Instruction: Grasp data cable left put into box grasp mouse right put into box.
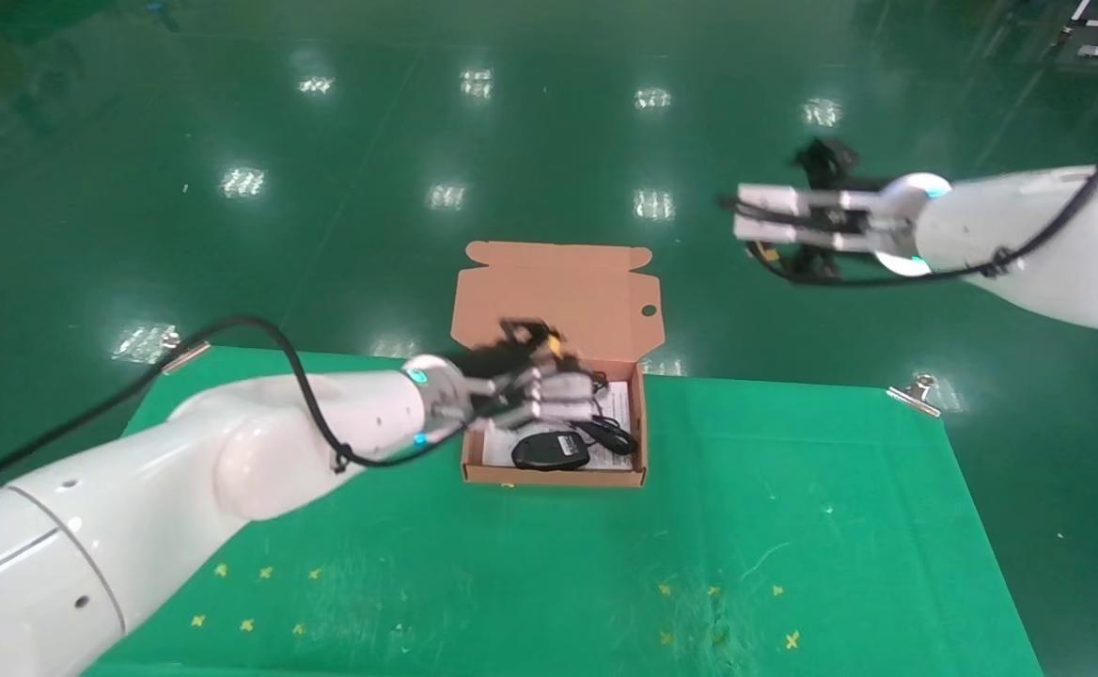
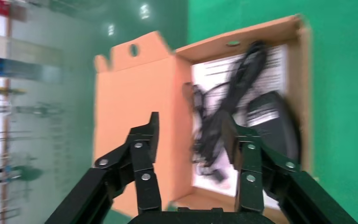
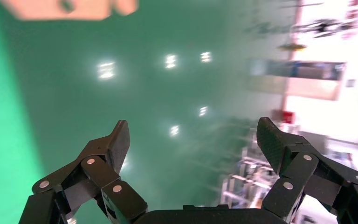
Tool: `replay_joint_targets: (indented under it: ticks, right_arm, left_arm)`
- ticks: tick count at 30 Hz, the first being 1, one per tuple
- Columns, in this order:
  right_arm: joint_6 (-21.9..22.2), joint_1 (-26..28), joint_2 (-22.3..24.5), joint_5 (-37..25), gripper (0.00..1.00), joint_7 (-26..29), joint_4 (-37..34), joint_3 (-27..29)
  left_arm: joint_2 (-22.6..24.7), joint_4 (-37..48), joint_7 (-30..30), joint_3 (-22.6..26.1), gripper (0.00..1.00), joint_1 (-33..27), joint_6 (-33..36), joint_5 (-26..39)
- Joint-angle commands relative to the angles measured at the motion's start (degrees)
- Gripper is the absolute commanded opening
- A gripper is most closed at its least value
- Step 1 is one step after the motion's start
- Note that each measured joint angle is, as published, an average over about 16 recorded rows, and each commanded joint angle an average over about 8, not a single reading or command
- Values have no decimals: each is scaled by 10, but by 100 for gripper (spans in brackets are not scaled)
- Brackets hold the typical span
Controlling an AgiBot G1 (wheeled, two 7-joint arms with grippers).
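The salmon-orange box [image 1: 554, 477] stands open on the green mat, lid upright. Inside, on the white printed sheet, lie the black mouse [image 1: 549, 449] and a black cord bundle, the data cable [image 1: 610, 434]. My left gripper [image 1: 587, 387] hovers well above the box's back part, open and empty. In the left wrist view my left gripper [image 2: 192, 126] frames the cable [image 2: 223, 116], with the mouse [image 2: 275, 123] beside it and the box wall [image 2: 303, 93] beyond. My right gripper [image 1: 737, 214] is raised far to the right of the box, open and empty [image 3: 192, 128].
The green mat [image 1: 793, 527] covers the table, held by metal clips [image 1: 914, 393] at its back corners. Small yellow marks [image 1: 718, 592] dot its front part. Shiny green floor lies beyond. The box lid [image 3: 65, 7] shows at the edge of the right wrist view.
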Motion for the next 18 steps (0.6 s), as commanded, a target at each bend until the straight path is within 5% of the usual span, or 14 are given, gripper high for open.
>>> replay_joint_targets:
  ticks: [1, 10, 18]
  right_arm:
    - [12, 2, -3, 1, 100, 1, -1, 3]
    - [9, 20, -35, 5, 100, -40, -27, 3]
    - [-24, 1, -23, 40, 100, -46, -11, 35]
  left_arm:
    - [2, 12, -1, 1, 100, -3, -14, 6]
    - [8, 71, -39, 14, 100, -40, -71, 36]
    - [-11, 63, -46, -13, 100, -32, -44, 9]
